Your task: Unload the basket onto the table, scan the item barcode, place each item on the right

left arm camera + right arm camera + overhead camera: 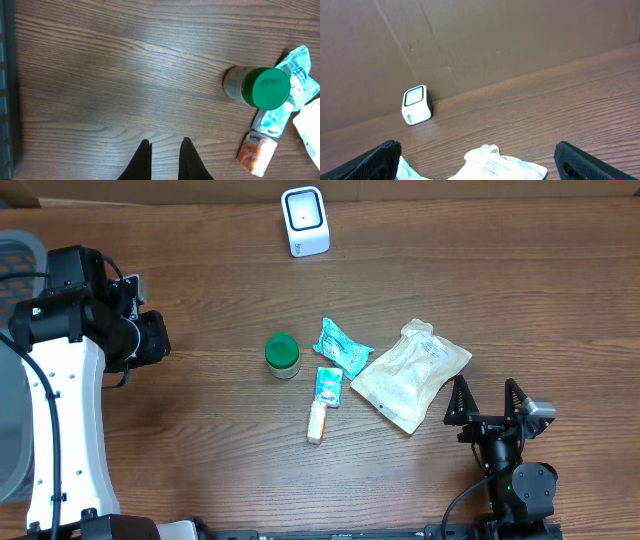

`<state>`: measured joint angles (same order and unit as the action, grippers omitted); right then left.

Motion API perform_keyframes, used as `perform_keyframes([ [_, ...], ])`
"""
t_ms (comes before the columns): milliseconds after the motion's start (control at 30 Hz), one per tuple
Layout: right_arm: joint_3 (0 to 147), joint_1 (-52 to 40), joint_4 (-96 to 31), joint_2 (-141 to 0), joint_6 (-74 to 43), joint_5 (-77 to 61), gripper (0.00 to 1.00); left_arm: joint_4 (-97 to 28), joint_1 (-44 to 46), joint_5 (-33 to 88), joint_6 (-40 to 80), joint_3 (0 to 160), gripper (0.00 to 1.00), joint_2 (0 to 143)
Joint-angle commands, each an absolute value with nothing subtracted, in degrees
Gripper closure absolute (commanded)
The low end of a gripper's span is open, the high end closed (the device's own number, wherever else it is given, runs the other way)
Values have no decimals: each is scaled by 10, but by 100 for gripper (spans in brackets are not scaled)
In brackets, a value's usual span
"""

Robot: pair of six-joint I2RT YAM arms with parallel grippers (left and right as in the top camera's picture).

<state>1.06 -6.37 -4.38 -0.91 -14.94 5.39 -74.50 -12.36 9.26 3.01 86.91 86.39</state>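
The white barcode scanner (305, 220) (416, 104) stands at the back of the table. Mid-table lie a green-lidded jar (282, 355) (262, 88), a teal packet (342, 345), a small teal sachet (328, 386), a small orange pack (317, 423) (256, 152) and a beige pouch (410, 375) (502, 165). My left gripper (158, 340) (165, 142) hovers left of the jar, its fingers drawn close together and holding nothing. My right gripper (485, 383) (477, 145) stands wide open just right of the pouch, empty.
A grey bin (15, 260) sits at the table's left edge, beside the left arm. A brown cardboard wall (470, 40) runs along the back behind the scanner. Bare wood lies between the left gripper and the jar.
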Motion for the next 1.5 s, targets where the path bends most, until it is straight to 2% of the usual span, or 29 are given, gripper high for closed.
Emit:
perform_keyframes([
  [0,5,-63,-42,-7,-147,60,0,-744,-119,117,38,865,96,866],
  [267,5,-63,-41,-7,-147,60,0,-747,-119,171,38,865,96,866],
  [500,5,-63,-42,-7,-147,60,0,-749,-119,443,38,865,96,866],
  [667,5,-63,-42,-7,-147,60,0,-750,-119,555,60,865,96,866],
  [933,5,-63,-41,-7,-147,60,0,-757,-119,571,252,866,96,866],
  [1467,5,-63,-41,-7,-147,60,0,-756,-119,581,275,865,96,866],
])
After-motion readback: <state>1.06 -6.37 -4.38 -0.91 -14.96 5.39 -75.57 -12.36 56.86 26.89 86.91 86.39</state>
